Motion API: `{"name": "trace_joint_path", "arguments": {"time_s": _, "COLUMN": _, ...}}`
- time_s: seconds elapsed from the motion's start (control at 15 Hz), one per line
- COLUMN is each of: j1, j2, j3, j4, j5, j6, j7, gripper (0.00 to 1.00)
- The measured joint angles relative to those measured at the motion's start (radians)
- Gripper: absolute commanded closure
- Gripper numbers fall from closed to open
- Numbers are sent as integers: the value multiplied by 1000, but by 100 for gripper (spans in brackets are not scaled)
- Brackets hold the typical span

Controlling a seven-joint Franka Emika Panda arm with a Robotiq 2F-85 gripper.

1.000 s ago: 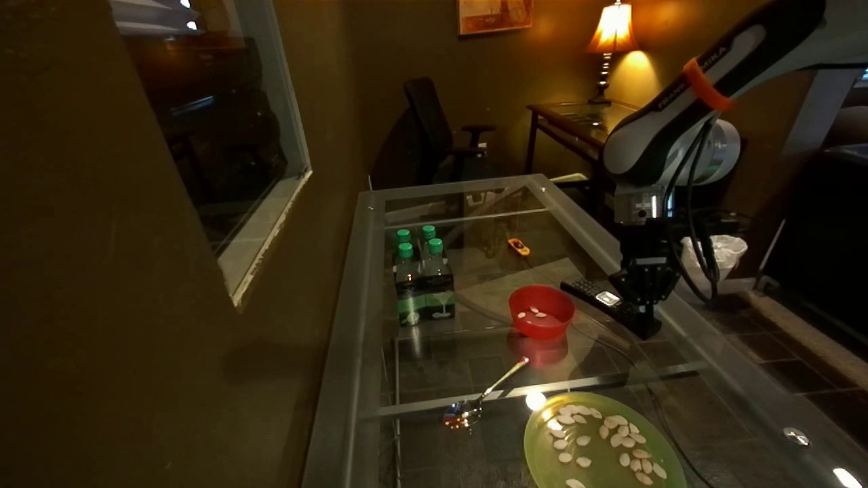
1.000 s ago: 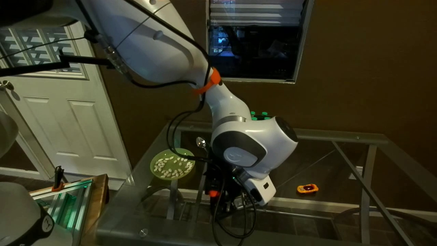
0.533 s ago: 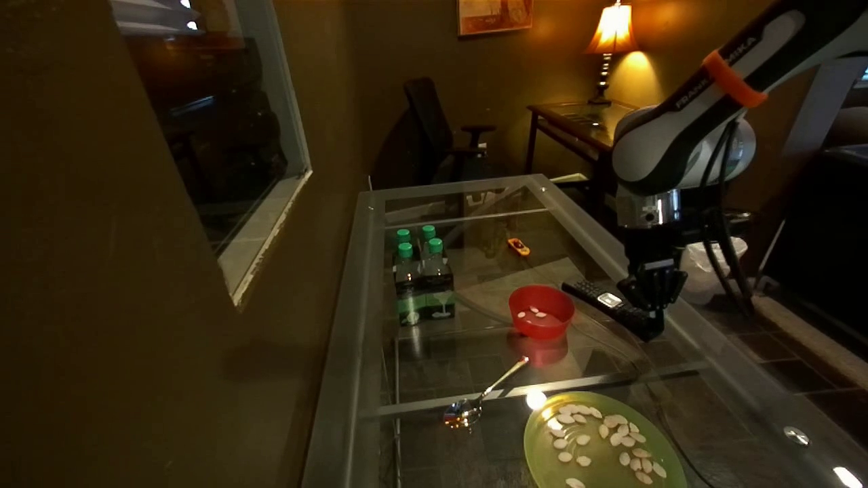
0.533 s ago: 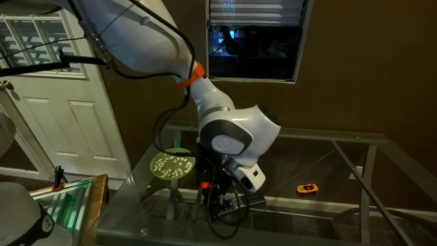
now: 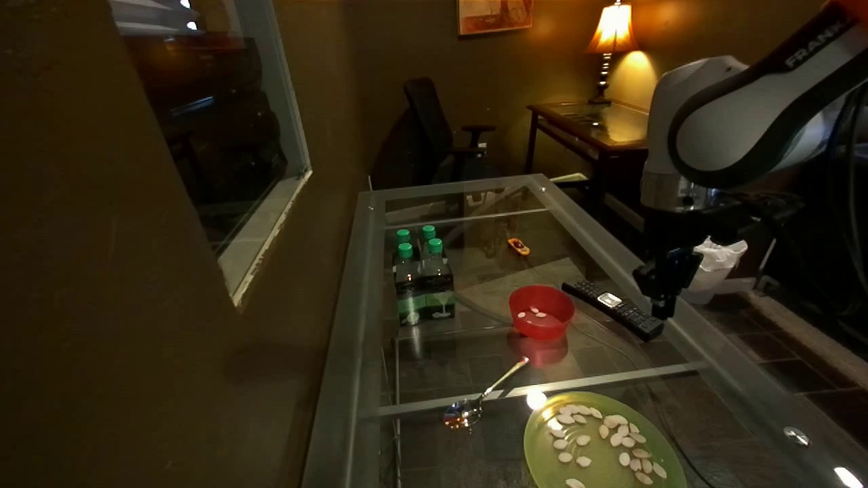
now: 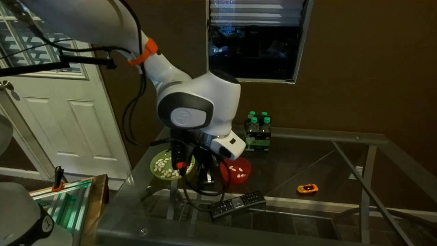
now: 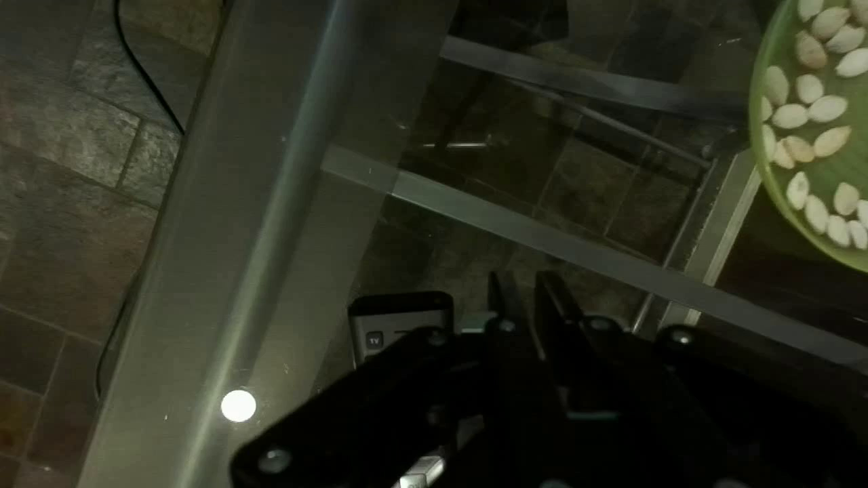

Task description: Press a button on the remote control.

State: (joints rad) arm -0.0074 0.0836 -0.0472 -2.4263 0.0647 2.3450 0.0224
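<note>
In an exterior view, hovers with slightly open gripper (image 5: 665, 309) above the bench (image 5: 347, 359) — near the remote control (image 5: 614, 307), right of the red bowl (image 5: 542, 331).

Remote control (image 5: 614, 305): on the table (image 5: 356, 318), right of the bowl (image 5: 546, 331) in an exterior view.
Bottles (image 5: 435, 257): in the carrier (image 5: 426, 301), left of the bowl there.
Toy car (image 5: 519, 247): behind the bowl.
Spoon (image 5: 468, 411): before the bowl, left of the plate (image 5: 603, 454).
Seeds (image 5: 616, 440): on the plate and in the bowl.
Gripper (image 7: 522, 288): over the table, right of the remote control's end in the wrist view.
</note>
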Motion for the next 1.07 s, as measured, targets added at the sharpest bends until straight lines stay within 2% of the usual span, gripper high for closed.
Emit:
{"name": "trace_joint_path", "arguments": {"time_s": 0.4, "j1": 0, "j2": -233, "j3": 31, "j4": -120, "j5": -12, "j6": 61, "j7": 32, "gripper": 12}}
{"name": "trace_joint_path", "arguments": {"time_s": 0.53, "j1": -2, "j2": -305, "j3": 34, "j4": -154, "j5": -26, "j6": 74, "j7": 33, "gripper": 2}}
{"name": "trace_joint_path", "arguments": {"time_s": 0.8, "j1": -8, "j2": -424, "j3": 34, "j4": -221, "j5": -63, "j6": 105, "j7": 26, "gripper": 0}}
{"name": "trace_joint_path", "arguments": {"time_s": 1.07, "j1": -13, "j2": -486, "j3": 25, "j4": -263, "j5": -65, "j6": 71, "j7": -13, "gripper": 0}}
